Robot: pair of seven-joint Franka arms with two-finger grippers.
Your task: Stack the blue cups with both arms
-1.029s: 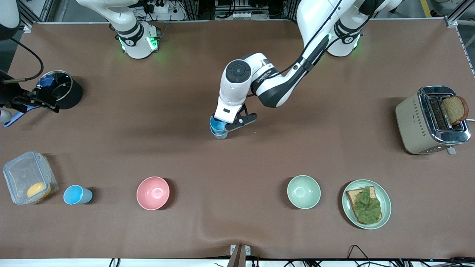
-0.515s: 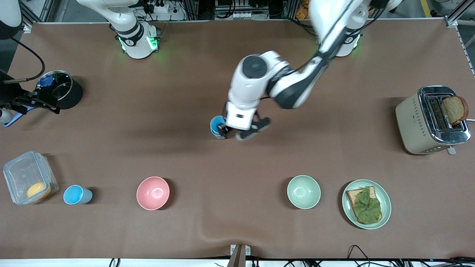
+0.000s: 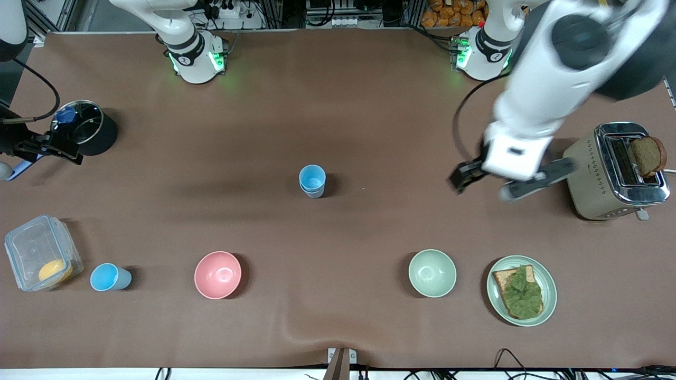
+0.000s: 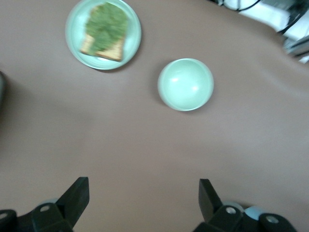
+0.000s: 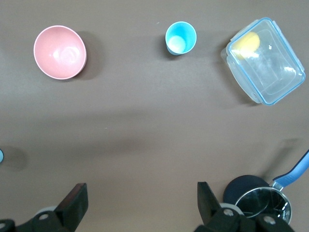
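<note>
Two blue cups [image 3: 312, 181] stand nested in one stack at the middle of the table, free of both grippers. A third blue cup [image 3: 108, 277] stands alone beside the plastic box at the right arm's end; it also shows in the right wrist view [image 5: 180, 37]. My left gripper [image 3: 494, 183] is open and empty, up in the air over bare table beside the toaster; its own view [image 4: 143, 186] shows nothing between the fingers. My right gripper [image 3: 50, 146] waits open and empty, high beside the dark pot, as its own view [image 5: 142, 191] shows.
A pink bowl [image 3: 217, 274] and a pale green bowl [image 3: 432, 273] stand in the row nearest the front camera, with a plate of topped toast [image 3: 521, 290]. A toaster [image 3: 615, 169] holds bread. A plastic box [image 3: 39, 253] and a dark pot [image 3: 87, 126] are at the right arm's end.
My left gripper was at the stacked cups, let go of them, and has risen and swung away toward the toaster. The stack stays put. The right arm has barely moved.
</note>
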